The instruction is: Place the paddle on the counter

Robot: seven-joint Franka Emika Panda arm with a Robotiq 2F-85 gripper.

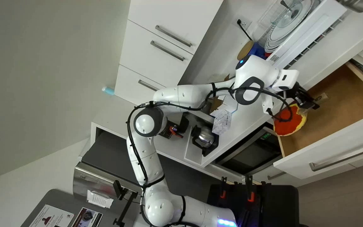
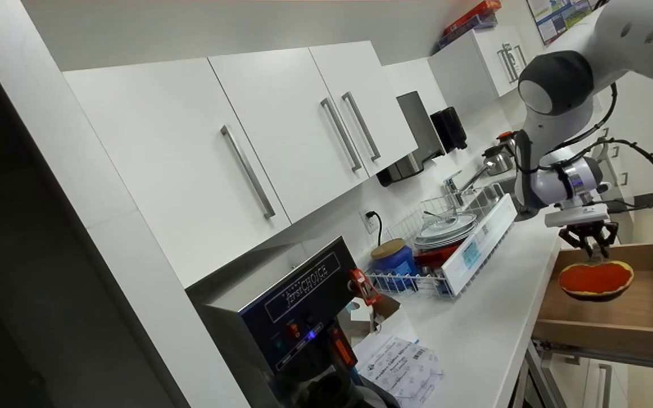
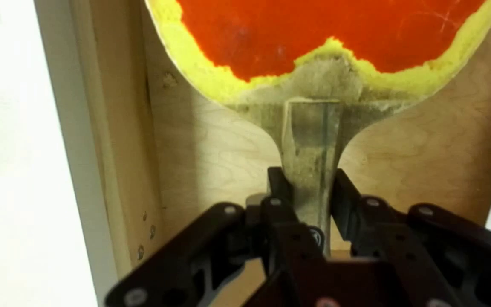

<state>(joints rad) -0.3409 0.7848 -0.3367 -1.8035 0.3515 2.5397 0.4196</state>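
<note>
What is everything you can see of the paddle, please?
The paddle has a rounded blade with a red face, a ragged yellow border and a worn greyish patch near the neck. Its short pale handle looks wooden and grubby. The gripper clamps the handle from both sides. In an exterior view the red face looks turned upward, and the blade appears suspended over the open drawer, apart from the counter.

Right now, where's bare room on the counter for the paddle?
In an exterior view, the counter looks bare between the long white panel, the printed packet and the open drawer. It's crowded behind that panel, with plates and a blue jar, and around the dark machine.
</note>
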